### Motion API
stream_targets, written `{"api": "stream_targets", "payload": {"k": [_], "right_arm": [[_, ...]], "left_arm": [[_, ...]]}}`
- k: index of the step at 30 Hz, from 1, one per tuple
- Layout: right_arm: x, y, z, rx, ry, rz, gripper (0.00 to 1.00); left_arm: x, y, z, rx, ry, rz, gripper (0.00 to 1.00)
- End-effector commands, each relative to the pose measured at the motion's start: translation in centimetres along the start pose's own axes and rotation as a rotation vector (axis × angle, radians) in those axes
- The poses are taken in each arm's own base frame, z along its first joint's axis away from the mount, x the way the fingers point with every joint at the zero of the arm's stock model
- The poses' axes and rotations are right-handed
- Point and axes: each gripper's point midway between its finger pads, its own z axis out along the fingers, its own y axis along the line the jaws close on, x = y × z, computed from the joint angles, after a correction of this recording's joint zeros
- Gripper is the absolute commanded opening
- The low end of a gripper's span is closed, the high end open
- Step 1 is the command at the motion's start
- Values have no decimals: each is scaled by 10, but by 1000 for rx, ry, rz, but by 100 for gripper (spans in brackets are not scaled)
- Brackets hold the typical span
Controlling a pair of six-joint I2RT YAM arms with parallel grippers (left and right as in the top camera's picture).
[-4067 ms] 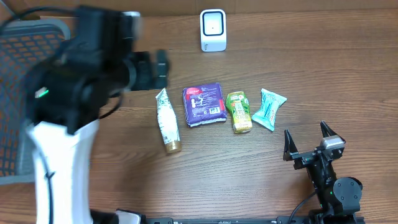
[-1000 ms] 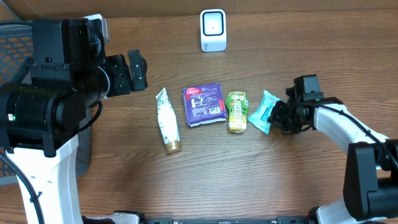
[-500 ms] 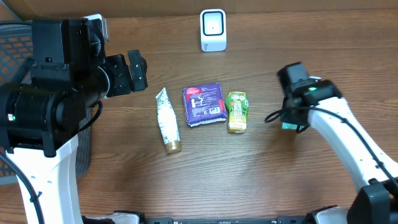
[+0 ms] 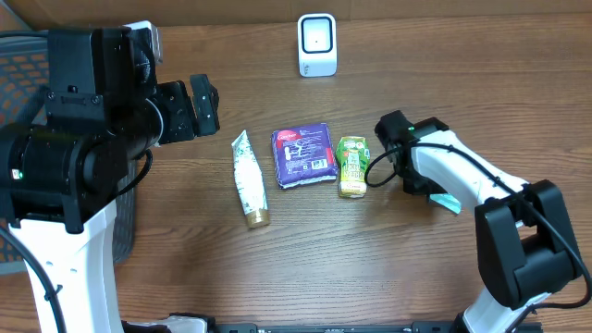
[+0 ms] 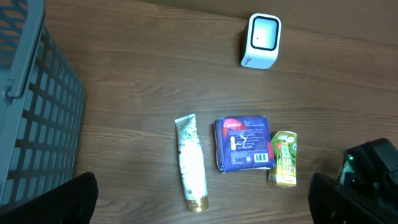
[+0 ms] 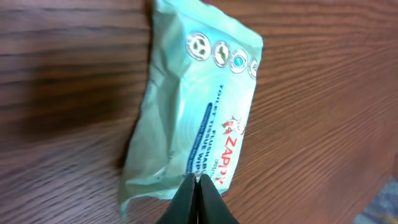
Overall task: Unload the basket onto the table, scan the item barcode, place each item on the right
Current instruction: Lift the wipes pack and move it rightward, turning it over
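My right gripper [image 6: 198, 182] is shut on the near edge of a teal wipes packet [image 6: 199, 112] printed "ZAPPY", which casts a shadow on the wood. From overhead only a corner of that packet [image 4: 448, 203] shows, sticking out from under the right arm right of the green carton. The white barcode scanner [image 4: 317, 44] stands at the back of the table, also in the left wrist view [image 5: 261, 41]. My left gripper [image 4: 202, 106] hangs high over the left side, open and empty, its fingers [image 5: 78, 200] dark at the frame's lower corners.
A white tube with a gold cap [image 4: 248, 178], a purple pack [image 4: 304, 154] and a green carton [image 4: 352, 166] lie in a row mid-table. A grey mesh basket [image 5: 31, 106] stands at the left edge.
The right arm took the teal packet from beside the green carton and swung round with it; the packet now sits lower right, under the arm. The left arm has stayed still over the last second.
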Motion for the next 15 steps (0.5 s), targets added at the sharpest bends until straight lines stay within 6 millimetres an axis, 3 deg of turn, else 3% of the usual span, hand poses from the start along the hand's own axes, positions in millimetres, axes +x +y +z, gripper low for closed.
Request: {"api": "stream_targets", "payload": {"k": [1,2,6,8,9,12,15], "right_arm": [[-17,10,-21,-48,-67,28,4],[-19,14,-25,-81,-62,40,5],[-32,31,-46,-300,-1,81,44],[-32,48,-59,-480,45,30,71],[-30,57,-64,-563,65,0,78],[-24,68,-62,-671,98,-44,80],[-16,68,-44,-663,125,-24,69]], "left_arm": [[-3,3,0,-11,-6,11,100],[-3,3,0,-11,-6,11,100],[-3,3,0,-11,-6,11,100],[-3,3,0,-11,-6,11,100],[-3,2,0,-11,-6,11,100],[-3,2,0,-11,-6,12,100],[-3,2,0,-11,-6,12,100]]}}
